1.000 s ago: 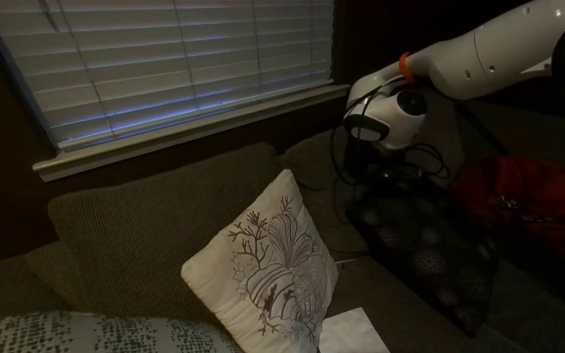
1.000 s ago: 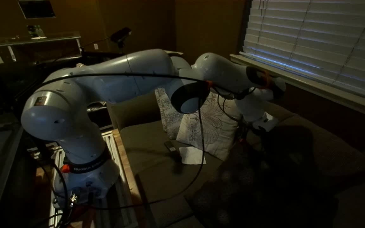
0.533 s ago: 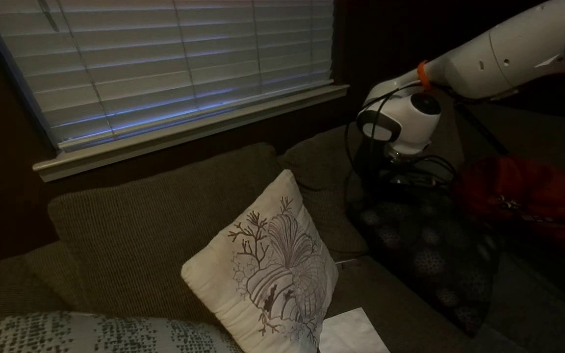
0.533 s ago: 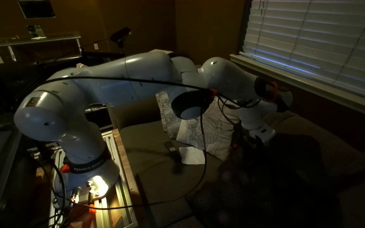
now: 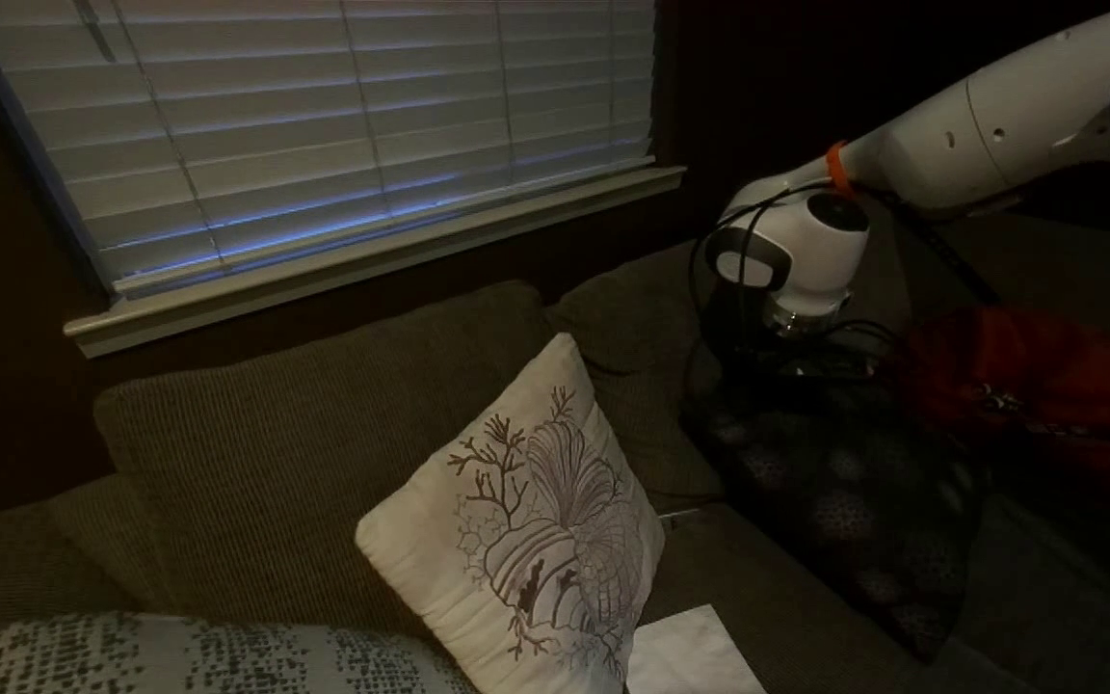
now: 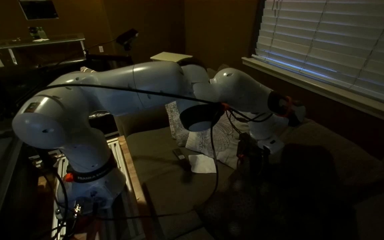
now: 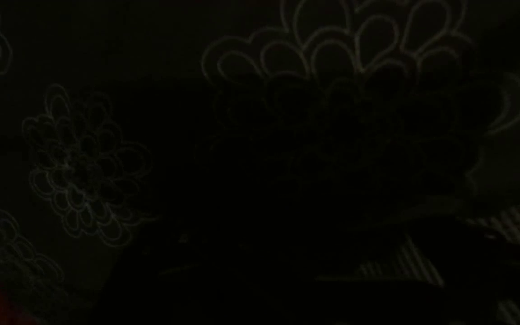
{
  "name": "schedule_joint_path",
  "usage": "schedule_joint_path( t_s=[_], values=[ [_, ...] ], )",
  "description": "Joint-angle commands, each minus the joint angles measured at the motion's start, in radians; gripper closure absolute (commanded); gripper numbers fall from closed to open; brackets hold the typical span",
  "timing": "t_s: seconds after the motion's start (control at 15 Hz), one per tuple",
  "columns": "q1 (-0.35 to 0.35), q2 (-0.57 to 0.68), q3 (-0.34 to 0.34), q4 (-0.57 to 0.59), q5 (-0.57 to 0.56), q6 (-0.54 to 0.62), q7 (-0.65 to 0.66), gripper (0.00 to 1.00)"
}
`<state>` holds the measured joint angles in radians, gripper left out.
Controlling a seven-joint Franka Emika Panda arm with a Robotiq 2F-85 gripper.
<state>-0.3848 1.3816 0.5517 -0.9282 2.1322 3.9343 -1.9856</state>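
Black fabric cushion with pale outlined flowers (image 5: 844, 520) lies beneath dark two-fingered gripper (image 5: 788, 374)

A white, jointed robot arm (image 5: 960, 145) reaches down over a brown, ribbed-fabric couch (image 5: 324, 414) in dim light, its gripper at the upper end of the flowered cushion. The jaws stand spread about as wide as they go and appear to have hold of nothing; the wrist view is nearly black, and whether the fingers touch the cloth cannot be made out. The cushion rests at a slant on the couch, its petals filling much of the wrist view. Right beside it, in an exterior view, sits a crumpled heap of red cloth (image 5: 1027, 376). On its opposite side, a cream square cushion printed with brown coral and shells (image 5: 555, 540) is propped up, a flat white sheet (image 5: 695, 655) at its lower edge. A grey-and-white patterned cushion (image 5: 198, 660) sits next to it, and a dark, oblong remote-like object (image 6: 179, 154) lies on the seat near the sheet. White slatted blinds (image 5: 353, 106) cover the window in both exterior views.
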Motion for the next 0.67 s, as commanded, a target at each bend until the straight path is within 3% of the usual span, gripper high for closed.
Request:
schedule_joint_path(
  t_s=[0.0, 0.6],
  values=[
    [-0.022, 0.047, 0.051, 0.039, 0.029, 0.070, -0.083, 0.34],
    [-0.036, 0.019, 0.070, 0.040, 0.030, 0.121, -0.041, 0.97]
  ],
)
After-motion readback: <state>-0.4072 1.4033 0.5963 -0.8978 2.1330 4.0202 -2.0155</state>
